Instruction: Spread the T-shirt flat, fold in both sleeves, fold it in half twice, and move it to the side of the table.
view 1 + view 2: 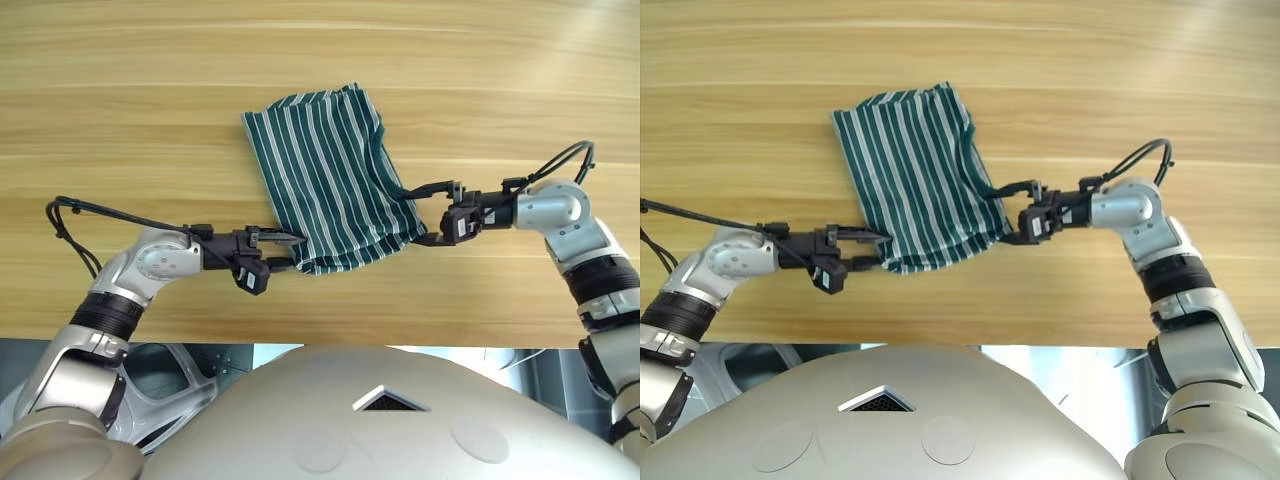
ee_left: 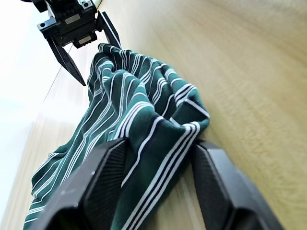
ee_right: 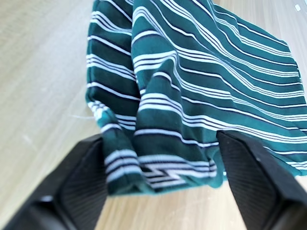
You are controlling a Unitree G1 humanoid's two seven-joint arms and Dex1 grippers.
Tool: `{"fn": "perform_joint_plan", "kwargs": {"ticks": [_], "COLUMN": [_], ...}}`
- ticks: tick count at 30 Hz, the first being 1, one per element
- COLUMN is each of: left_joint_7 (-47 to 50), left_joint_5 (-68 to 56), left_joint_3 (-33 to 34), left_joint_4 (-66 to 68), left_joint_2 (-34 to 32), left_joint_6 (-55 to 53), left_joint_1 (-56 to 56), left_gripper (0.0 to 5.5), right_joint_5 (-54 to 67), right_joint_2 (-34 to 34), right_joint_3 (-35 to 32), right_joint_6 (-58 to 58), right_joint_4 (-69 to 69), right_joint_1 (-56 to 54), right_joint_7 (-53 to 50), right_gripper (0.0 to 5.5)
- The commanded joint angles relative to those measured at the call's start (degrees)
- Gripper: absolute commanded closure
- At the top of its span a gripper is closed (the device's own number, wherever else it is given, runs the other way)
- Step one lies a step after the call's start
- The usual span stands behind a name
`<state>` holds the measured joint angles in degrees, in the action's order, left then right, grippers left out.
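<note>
Where the head camera looks down, the field is one wooden table (image 1: pixel 120 100), pale oak grain running 9 o'clock to 3 o'clock. A strip of grey floor (image 1: pixel 520 365) lies beyond its 6 o'clock edge.

Item 1: T-shirt (image 1: pixel 325 175), dark green with thin white stripes. It is folded to a compact oblong at the table's centre, with its long sides running roughly 11 o'clock to 5 o'clock. The far part lies flat; the near end is rumpled and slightly raised.

Item 2: left gripper (image 1: pixel 290 252), at the shirt's 7 o'clock corner, pointing toward 3 o'clock. Its fingers are moderately parted, with the corner between them.

Item 3: right gripper (image 1: pixel 425 215), at the shirt's 4 o'clock edge, pointing toward 9 o'clock. Its fingers are spread wide about that edge.

Left wrist view, beyond what the head views give: the hemmed corner bunches up between the two black fingers (image 2: pixel 96 182), with bare table showing between it and the right-hand finger. The right gripper (image 2: pixel 102 66) stands farther off at the cloth's other side, splayed wide. A bright white blank lies past the table edge.

Right wrist view: ribbed pads (image 3: pixel 76 177) flank a stack of folded layers, and the bottom hem shows white stitching.
</note>
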<state>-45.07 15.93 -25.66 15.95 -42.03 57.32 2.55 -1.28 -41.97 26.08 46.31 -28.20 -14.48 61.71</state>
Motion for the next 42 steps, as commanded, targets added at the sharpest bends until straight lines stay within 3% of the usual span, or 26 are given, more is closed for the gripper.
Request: {"fn": "perform_joint_plan", "kwargs": {"ticks": [1, 5, 15, 18, 28, 32, 42], "left_joint_7": [-0.8, -0.5, 0.5, 0.7, -0.8, -4.7, -7.5], "left_joint_5": [1.8, 1.5, 1.7, 1.8, -3.2, -14.9, -24.6], "left_joint_3": [-2.1, -2.5, -3.1, -3.3, -4.4, -5.9, -2.5], "left_joint_4": [0.6, 0.6, 1.5, 1.9, 0.3, -8.2, -14.3], "left_joint_2": [-0.6, -0.6, -0.4, -0.4, -1.4, -6.2, -12.8], "left_joint_6": [-1.1, -1.0, -0.7, -0.8, -0.3, -1.0, -0.2], "left_joint_1": [-0.8, -0.6, 0.3, 0.6, 0.0, -2.3, -7.5], "left_gripper": [3.14, 3.38, 4.99, 5.32, 5.37, 5.38, 5.38], "right_joint_5": [-4.9, -4.7, -4.0, -3.5, 0.7, 5.8, 15.5], "right_joint_2": [0.9, 0.9, 0.1, -0.4, -3.0, -7.5, -17.8], "right_joint_3": [3.6, 3.9, 3.2, 2.8, 0.6, -0.9, -5.7], "right_joint_6": [-1.7, -1.7, -1.8, -1.9, -2.2, -3.2, -1.7], "right_joint_4": [-1.9, -1.9, -2.1, -1.5, 4.2, 13.2, 32.3], "right_joint_1": [2.8, 2.7, 2.6, 2.7, 5.3, 9.2, 23.3], "right_joint_7": [1.9, 1.8, 1.3, 1.4, 2.8, 5.4, 7.6], "right_gripper": [2.76, 3.51, 5.37, 5.39, 5.39, 5.39, 5.39]}}
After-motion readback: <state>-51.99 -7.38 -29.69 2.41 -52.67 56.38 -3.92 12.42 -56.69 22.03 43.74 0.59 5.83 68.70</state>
